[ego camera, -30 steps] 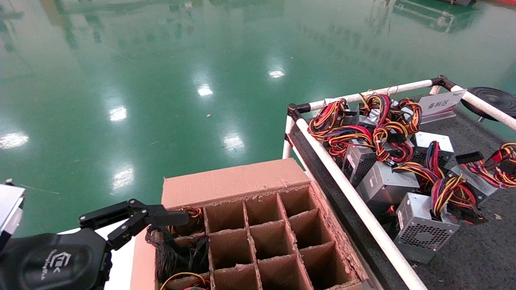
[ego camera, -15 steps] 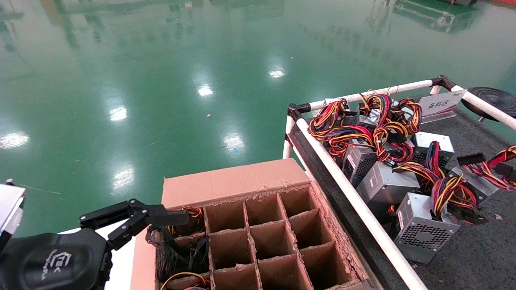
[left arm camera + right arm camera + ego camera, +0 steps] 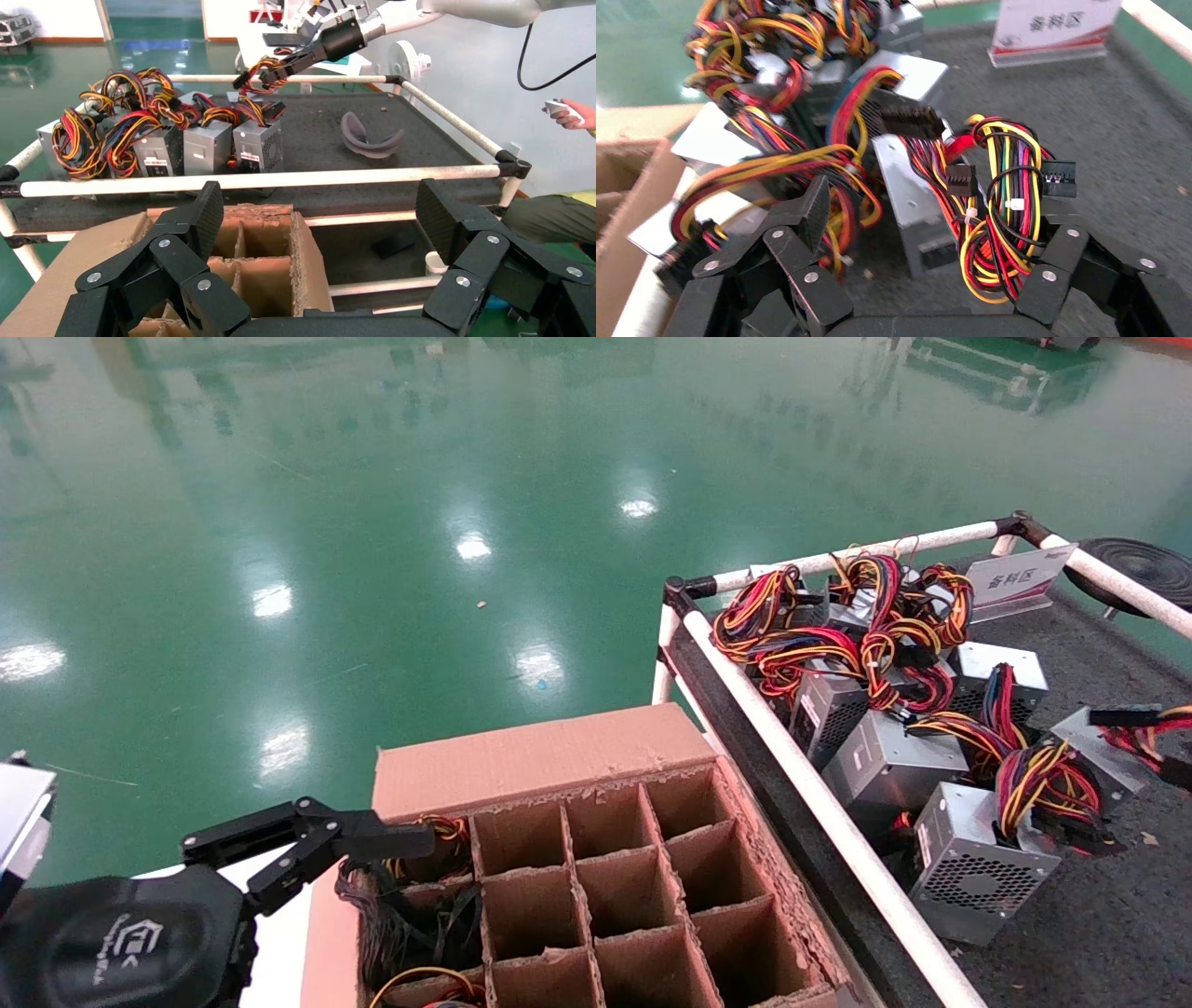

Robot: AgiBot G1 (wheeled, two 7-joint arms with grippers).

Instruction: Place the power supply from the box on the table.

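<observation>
The right tool (image 3: 926, 232), jaws spread wide, hangs low over the worktop (image 3: 1130, 140) with a wire bundle (image 3: 1000, 210) looped between its fingers, not clamped; the supply (image 3: 912, 189) lies on the mat just beyond, among others; this looks like the release step, and next it must lift clear without snagging wires. The left tool (image 3: 307, 845) waits, jaws apart, at the box's (image 3: 540, 756) far-left corner, over a cell holding wires (image 3: 410, 915); another pick would follow there.
</observation>
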